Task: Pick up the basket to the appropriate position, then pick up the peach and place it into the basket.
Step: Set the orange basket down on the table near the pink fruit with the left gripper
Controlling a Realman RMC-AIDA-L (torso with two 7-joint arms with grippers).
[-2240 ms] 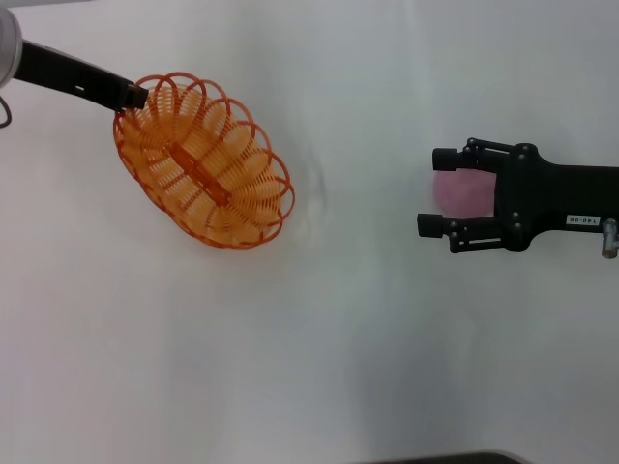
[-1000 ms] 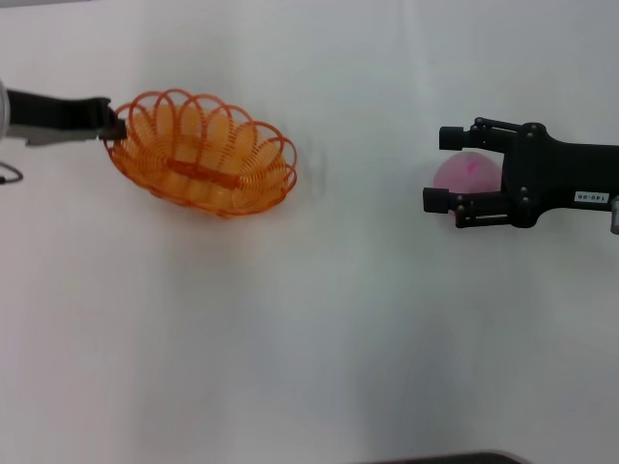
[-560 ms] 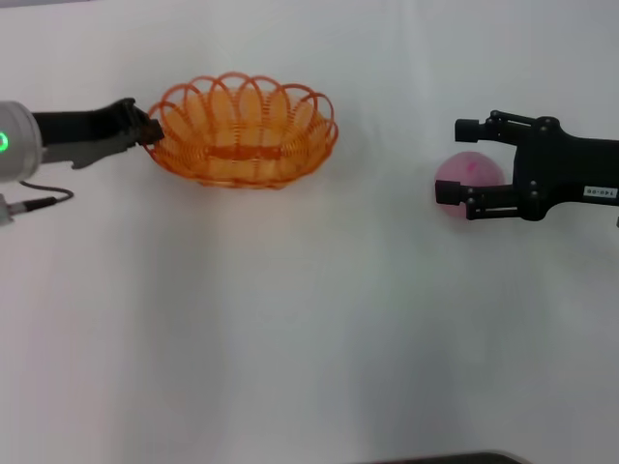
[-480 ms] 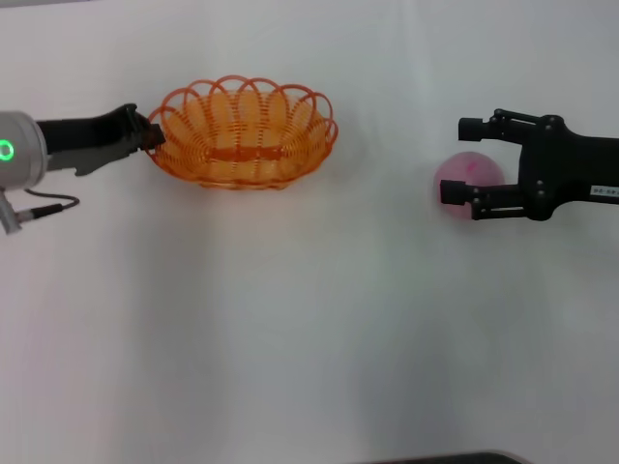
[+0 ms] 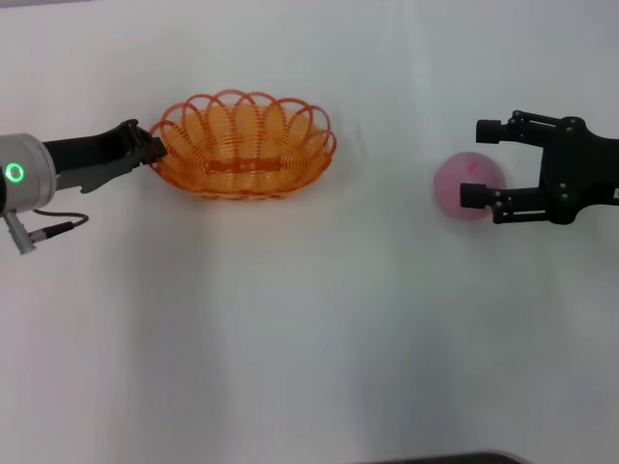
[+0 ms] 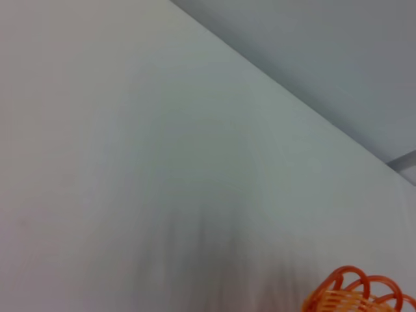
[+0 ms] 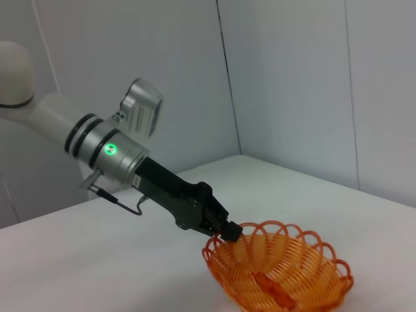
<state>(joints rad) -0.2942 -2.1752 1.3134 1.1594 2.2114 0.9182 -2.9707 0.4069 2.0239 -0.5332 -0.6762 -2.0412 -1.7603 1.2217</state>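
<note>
Gripping the scalloped rim at one end, the left gripper [image 5: 155, 150] has its fingers clamped on the basket [image 5: 244, 145], which sits level on the white table [image 5: 290, 329]. Wide bare surface lies between the basket and the peach [image 5: 468, 186]. The right gripper [image 5: 480, 162] stands wide open, raised clear of the peach, holding nothing. Compared with two seconds ago, the basket has turned from diagonal to straight across the view, and the right gripper has drawn back, exposing more of the peach.
</note>
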